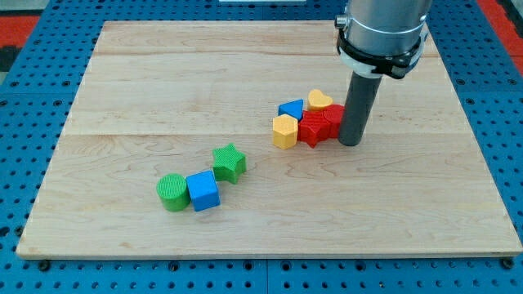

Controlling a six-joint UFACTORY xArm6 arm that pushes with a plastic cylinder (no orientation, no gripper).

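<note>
My tip (350, 143) rests on the wooden board right of centre, its left side touching a red block (333, 119). Just left of that lies a red star (312, 129). A yellow hexagon (284, 131) sits at the left end of this cluster. Behind them are a blue triangle (291, 108) and a yellow heart (319, 100). Toward the view's lower left a second group lies in a slanted row: a green cylinder (172, 192), a blue cube (203, 190) and a green star (230, 162).
The wooden board (122, 82) lies on a blue pegboard surface (24, 106). The arm's grey body (382, 28) hangs over the board's upper right.
</note>
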